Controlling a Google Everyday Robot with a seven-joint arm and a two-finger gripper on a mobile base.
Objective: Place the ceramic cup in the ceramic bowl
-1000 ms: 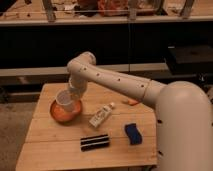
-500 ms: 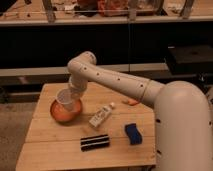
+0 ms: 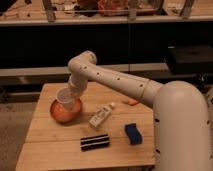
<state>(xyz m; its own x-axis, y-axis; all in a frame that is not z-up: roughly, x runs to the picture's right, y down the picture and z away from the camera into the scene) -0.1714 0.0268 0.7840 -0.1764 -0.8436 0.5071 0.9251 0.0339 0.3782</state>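
End effector [image 3: 71,92] w/ ceramic cup [image 3: 66,98] over ceramic bowl [image 3: 65,111], table [image 3: 45,145] left.

The robot's bulky white body is filling the lower right of the camera view, and its white arm [image 3: 120,82] is reaching from there up and leftward across the scene. At its highest joint [image 3: 85,62] the arm is bending sharply and pointing down toward the left side of the table. The gripper [image 3: 71,93] is sitting at the lower end of that downward link, just under the wrist, low over the left part of the tabletop, and it is pointing down and slightly to the left.
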